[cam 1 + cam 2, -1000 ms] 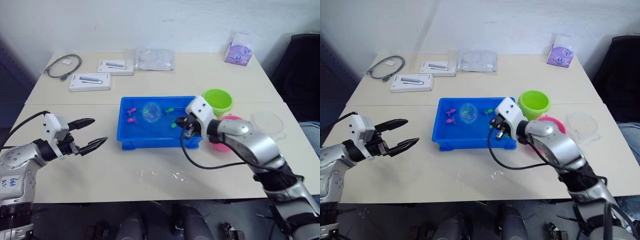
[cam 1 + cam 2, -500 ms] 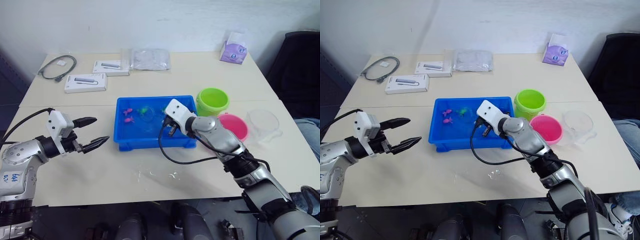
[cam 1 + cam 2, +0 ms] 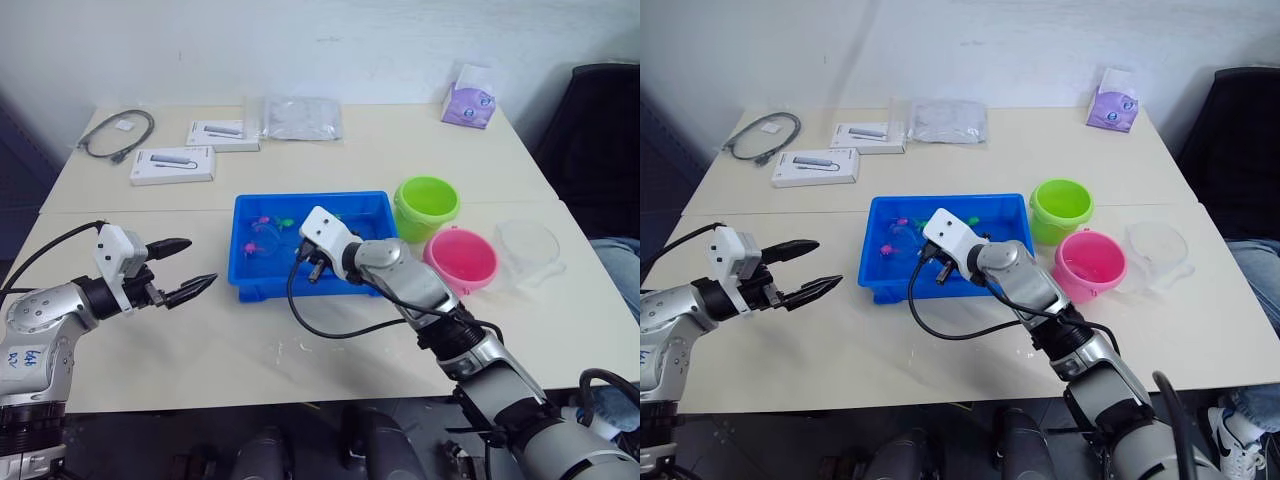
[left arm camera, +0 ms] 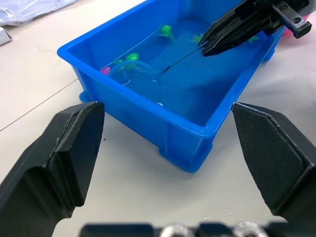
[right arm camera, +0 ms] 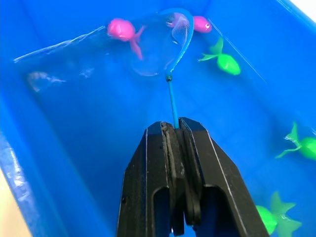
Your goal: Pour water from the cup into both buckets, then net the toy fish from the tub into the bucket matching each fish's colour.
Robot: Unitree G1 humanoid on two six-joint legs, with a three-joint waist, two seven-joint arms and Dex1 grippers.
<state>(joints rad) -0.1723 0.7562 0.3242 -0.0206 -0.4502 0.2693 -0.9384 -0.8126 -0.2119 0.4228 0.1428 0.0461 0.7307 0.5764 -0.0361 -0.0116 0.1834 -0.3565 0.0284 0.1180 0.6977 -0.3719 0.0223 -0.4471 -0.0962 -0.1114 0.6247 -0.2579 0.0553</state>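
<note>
net (image 5: pixel 174 42) hoop sits down in the water at the far-left end of the blue tub (image 3: pixel 262 287), and the right gripper (image 5: pixel 174 140) has its two black fingers pinched tight on the thin handle, which runs straight ahead from the fingertips to the hoop. that line is what matters: a pink fish (image 5: pixel 123 30) lies just beside the hoop on its open side, with a second pink fish (image 5: pixel 200 23) at the rim on the other side, so my read is a short sweep along the handle's own axis would gather one. green fish (image 5: pixel 224 62) drift nearer the gripper, off to the side of the handle. the right arm is the one in the tub; the left gripper (image 3: pixel 184 269) hangs wide open over bare table, close beside the tub's left wall and holding nothing.

against a second ago, the right gripper has travelled from the tub's right end, by the lime green bucket (image 3: pixel 427 207) and pink bucket (image 3: pixel 460 258), across to the middle, the net going with it. left arm has barely shifted. the clear cup (image 3: pixel 533 250) stands beside the pink bucket as before.
</note>
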